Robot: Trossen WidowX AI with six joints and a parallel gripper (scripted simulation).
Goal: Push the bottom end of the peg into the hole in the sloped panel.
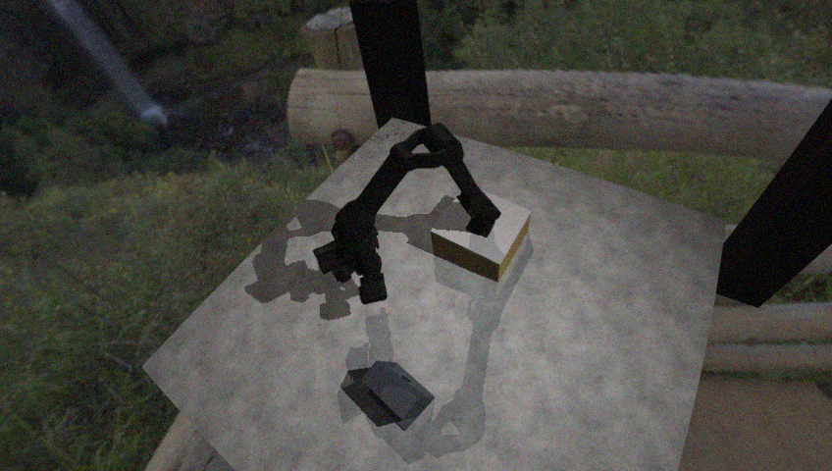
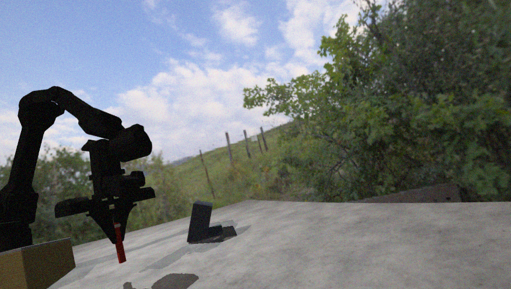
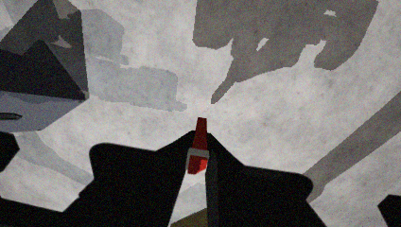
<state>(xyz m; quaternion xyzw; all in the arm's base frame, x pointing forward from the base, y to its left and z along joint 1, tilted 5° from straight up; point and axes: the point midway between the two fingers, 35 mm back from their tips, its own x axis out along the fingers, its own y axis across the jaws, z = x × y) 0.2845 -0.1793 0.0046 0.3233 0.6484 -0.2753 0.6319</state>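
Now the gripper (image 1: pixel 373 296) (image 2: pixel 119 240) (image 3: pixel 200 135) has its fingers closed around the red peg (image 2: pixel 121 250) (image 3: pixel 200 134), short of the dark sloped block (image 1: pixel 399 388) (image 2: pixel 200 221) (image 3: pixel 28 111), and it wants a firm, steady squeeze and a straight lift, no twist, before any swing across!

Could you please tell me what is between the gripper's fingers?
The gripper holds the red peg, its lower end showing below the fingertips; the stretch between the fingers is partly covered.

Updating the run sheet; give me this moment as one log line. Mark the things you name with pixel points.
hand (image 2: pixel 119 240) (image 3: pixel 200 135): closed on red peg (image 2: pixel 120 250) (image 3: pixel 200 134) | sloped panel (image 1: pixel 399 388) (image 2: pixel 200 221) (image 3: pixel 33 111): on table (image 1: pixel 584 327) (image 2: pixel 340 243) (image 3: pixel 265 123) | insertion: not done
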